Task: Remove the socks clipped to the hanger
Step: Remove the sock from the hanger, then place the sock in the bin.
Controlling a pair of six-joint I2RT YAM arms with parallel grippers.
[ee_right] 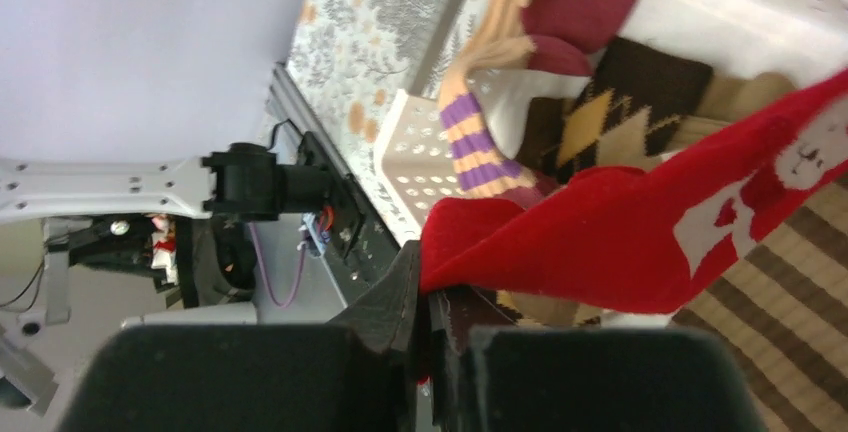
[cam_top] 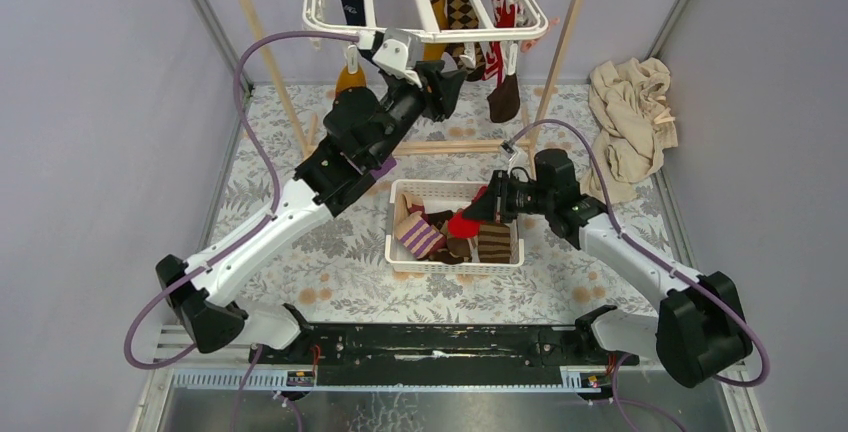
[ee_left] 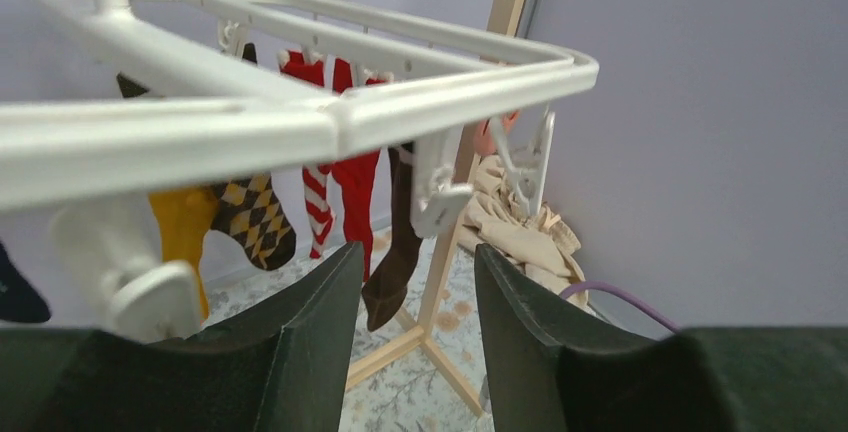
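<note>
Soft red sock [ee_right: 610, 242] pinched by right gripper [ee_right: 425, 297] over perforated basket [ee_right: 412, 167].

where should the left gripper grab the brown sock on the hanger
Pinch the brown sock at its lower end, across its flat sides, coming in from the side. It hangs straight down near a corner of the hanger, toe end free, and the open left gripper points nearly level towards it from the side. Then pull downward.

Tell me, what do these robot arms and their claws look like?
The left arm and right arm are white tubes joined by chunky black joints, each trailed by a looping purple cable. The left claw and right claw each have two thick, dark, wedge-shaped fingers.
</note>
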